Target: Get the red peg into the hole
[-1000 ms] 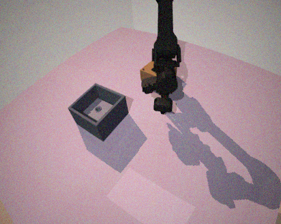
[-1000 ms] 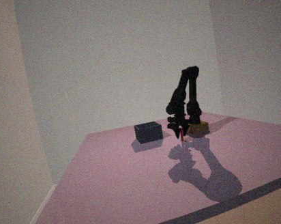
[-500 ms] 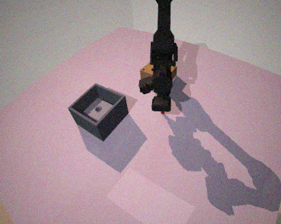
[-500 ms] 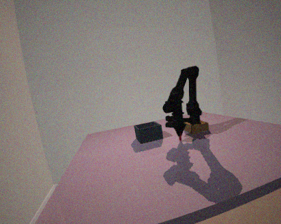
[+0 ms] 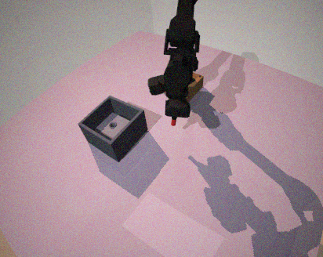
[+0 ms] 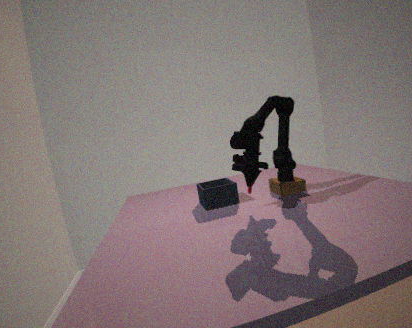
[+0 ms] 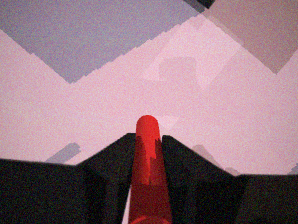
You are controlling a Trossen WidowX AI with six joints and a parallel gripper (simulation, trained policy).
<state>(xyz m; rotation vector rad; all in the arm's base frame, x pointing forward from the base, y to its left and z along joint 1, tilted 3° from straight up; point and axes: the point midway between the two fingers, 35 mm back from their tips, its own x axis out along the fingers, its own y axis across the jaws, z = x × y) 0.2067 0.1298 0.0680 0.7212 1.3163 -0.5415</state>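
Observation:
The red peg [image 5: 173,122] [image 6: 249,190] [image 7: 148,131] is between the fingers of my gripper [image 5: 174,117] [image 6: 249,185] [image 7: 148,142], which is shut on it. The peg points down, roughly upright, with its lower end sticking out below the fingertips; the fingers hide much of the rest. Its tip hangs above the table, apart from its shadow. The open dark grey box [image 5: 132,137] [image 6: 218,199] stands left of the gripper in the top and exterior views. The pale plate [image 5: 121,123] lies at its bottom, with a dark round hole [image 5: 113,125] in it.
The orange-brown base block [image 5: 196,87] [image 6: 287,188] is behind the gripper in the top view and right of it in the exterior view. The pink table [image 5: 69,188] [image 6: 153,260] carries shadows of the arm and box. The box walls rise around the plate.

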